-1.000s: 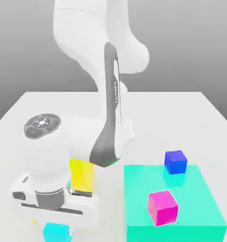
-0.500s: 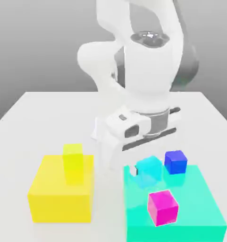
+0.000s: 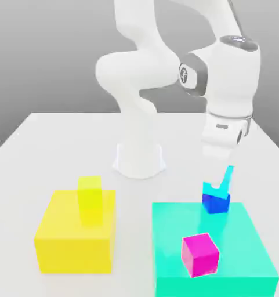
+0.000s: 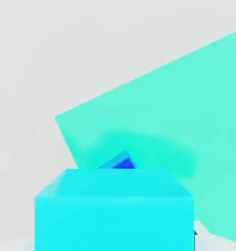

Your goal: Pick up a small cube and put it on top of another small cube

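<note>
You have a bright, overexposed exterior view — the white arm nearly merges with the pale table. In the hand view, note a soft-edged shadow on the teal-green block — its darker patch blurs outward.

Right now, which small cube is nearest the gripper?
The cyan cube, right above the deep blue one; the magenta cube and small yellow cube sit farther off.

Smooth, matt cyan cube.
</note>
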`<state>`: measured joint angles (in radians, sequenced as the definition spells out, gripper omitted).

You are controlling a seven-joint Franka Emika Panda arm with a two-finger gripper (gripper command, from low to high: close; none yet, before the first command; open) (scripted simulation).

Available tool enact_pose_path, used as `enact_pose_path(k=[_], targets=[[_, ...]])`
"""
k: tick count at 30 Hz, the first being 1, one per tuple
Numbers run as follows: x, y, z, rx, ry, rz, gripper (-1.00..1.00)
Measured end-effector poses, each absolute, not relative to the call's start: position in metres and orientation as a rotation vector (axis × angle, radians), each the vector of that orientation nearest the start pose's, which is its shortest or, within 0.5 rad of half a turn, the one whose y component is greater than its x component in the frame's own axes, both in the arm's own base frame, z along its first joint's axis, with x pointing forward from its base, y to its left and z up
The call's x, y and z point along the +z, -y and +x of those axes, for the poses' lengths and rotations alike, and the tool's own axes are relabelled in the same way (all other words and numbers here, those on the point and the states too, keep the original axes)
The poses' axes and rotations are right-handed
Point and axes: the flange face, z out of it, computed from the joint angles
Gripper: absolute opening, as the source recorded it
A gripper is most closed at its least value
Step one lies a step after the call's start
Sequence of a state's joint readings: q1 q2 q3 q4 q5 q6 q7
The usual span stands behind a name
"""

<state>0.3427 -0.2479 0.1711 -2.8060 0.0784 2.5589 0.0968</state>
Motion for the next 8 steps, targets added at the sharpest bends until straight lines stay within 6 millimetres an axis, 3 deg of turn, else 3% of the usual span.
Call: enact_pose_path(k=[4,8], targets=[[0.278,-0.178,0.326,0.001,0.542,-3.094,1.0],[0.32,-0.178,0.326,0.0,0.542,-3.095,1.0]])
